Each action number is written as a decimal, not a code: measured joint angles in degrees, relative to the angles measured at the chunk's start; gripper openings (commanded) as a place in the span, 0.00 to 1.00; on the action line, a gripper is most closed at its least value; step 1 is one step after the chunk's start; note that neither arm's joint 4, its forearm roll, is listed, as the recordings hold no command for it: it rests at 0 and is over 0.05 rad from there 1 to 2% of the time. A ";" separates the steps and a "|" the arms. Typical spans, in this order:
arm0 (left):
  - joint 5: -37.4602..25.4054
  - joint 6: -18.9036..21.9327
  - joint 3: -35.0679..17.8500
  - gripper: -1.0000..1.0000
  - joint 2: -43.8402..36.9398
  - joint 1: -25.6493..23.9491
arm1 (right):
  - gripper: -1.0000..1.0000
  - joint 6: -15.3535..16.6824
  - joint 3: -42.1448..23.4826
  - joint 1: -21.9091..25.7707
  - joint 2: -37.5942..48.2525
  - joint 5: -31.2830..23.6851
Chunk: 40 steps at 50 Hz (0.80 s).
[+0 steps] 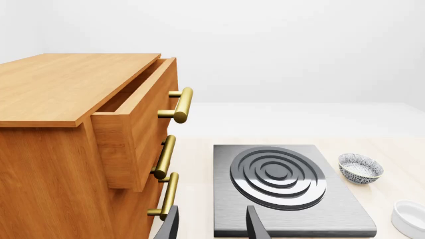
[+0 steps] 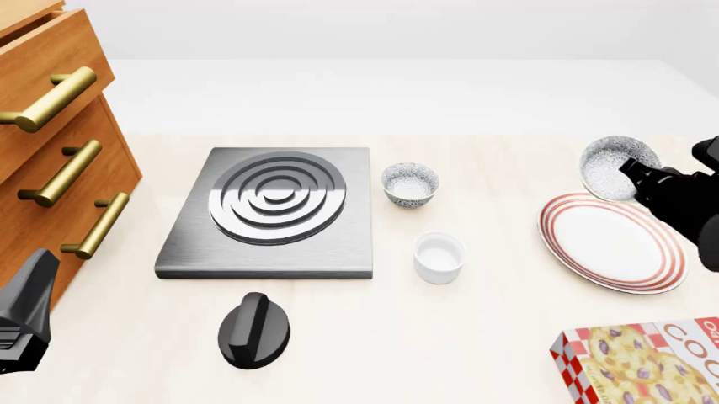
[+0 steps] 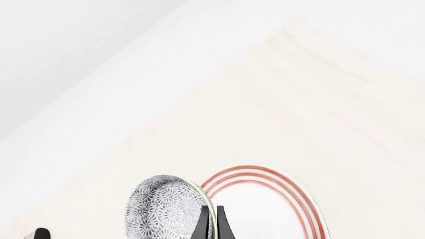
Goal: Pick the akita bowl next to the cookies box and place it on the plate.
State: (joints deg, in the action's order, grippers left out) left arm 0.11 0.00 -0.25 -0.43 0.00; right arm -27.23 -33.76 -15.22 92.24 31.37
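Note:
The akita bowl [image 2: 612, 165] hangs tipped on its side in the air over the far edge of the plate [image 2: 612, 244]. My right gripper [image 2: 636, 175] is shut on its rim. The right wrist view shows the speckled bowl [image 3: 167, 208] pinched between the dark fingers [image 3: 203, 225], with the red-ringed plate [image 3: 269, 209] just beyond. The cookies box [image 2: 652, 362] lies at the near right corner. My left gripper [image 1: 212, 226] is open and holds nothing, low at the near left [image 2: 23, 313] beside the wooden cabinet.
A wooden drawer cabinet [image 2: 56, 143] with brass handles stands at the left, its top drawer ajar [image 1: 133, 124]. A grey stove plate [image 2: 275, 210], a black knob [image 2: 254, 330], a smaller speckled bowl [image 2: 410, 183] and a white cup [image 2: 439, 257] sit mid-table.

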 measured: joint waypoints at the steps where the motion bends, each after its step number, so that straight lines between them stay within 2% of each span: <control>1: 0.00 0.00 0.00 1.00 0.00 0.00 | 0.00 0.09 0.07 0.17 0.60 0.38; 18: 0.00 0.00 0.00 1.00 0.00 0.00 | 0.00 2.31 0.54 0.90 7.58 4.48; 40: 0.00 0.00 0.00 1.00 0.00 0.00 | 0.00 7.40 -1.48 -2.07 13.08 5.02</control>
State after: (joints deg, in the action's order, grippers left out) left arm 0.11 0.00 -0.25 -0.43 0.00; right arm -19.83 -35.25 -17.29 105.32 36.39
